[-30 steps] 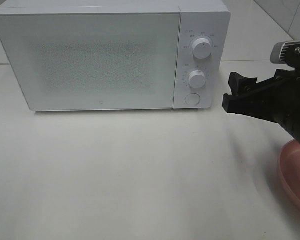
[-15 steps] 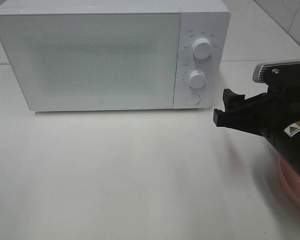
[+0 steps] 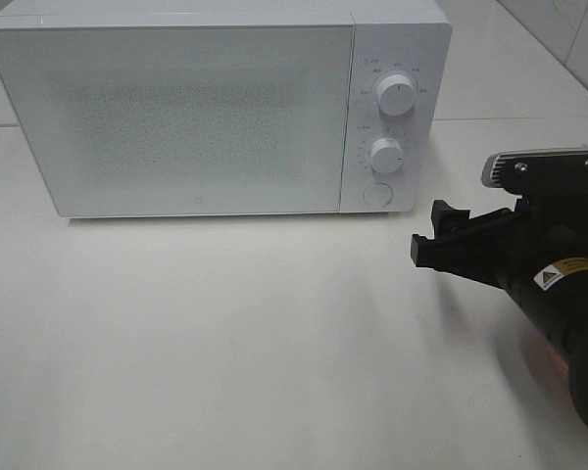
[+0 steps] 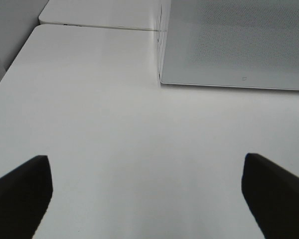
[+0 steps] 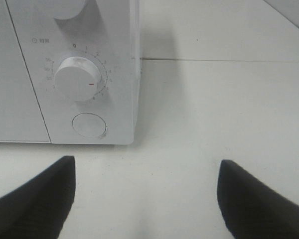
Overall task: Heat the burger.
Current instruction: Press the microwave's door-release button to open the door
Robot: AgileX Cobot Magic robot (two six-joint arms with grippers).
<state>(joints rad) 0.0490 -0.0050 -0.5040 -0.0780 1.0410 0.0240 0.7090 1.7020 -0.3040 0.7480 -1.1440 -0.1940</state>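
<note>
1. Right gripper [image 3: 429, 235] has shifted left and toward the front of the worktop [image 3: 225, 333] over the last second. Its arm now covers the pink plate that showed at the right edge before.
2. Right gripper: jaws stand wide apart with nothing between them. It hangs above the worktop, to the right of the microwave [image 3: 176, 117] and in front of its right corner, not touching it.
3. Right wrist view: the two fingers [image 5: 40, 194] frame bare worktop, with the lower part of the control panel beyond them at the upper left. The lower dial [image 3: 385, 155] and the round button [image 3: 376, 194] beneath it lie ahead; the upper dial [image 3: 396, 96] is cut off at the edge.
4. Left gripper [image 4: 149, 199]: out of the high view. In its wrist view the jaws are spread wide and hold nothing, over bare worktop, with the microwave's front left corner ahead.
5. Microwave door is shut and flush with the panel.
6. Burger: not visible in any view, so I cannot tell where it is.
</note>
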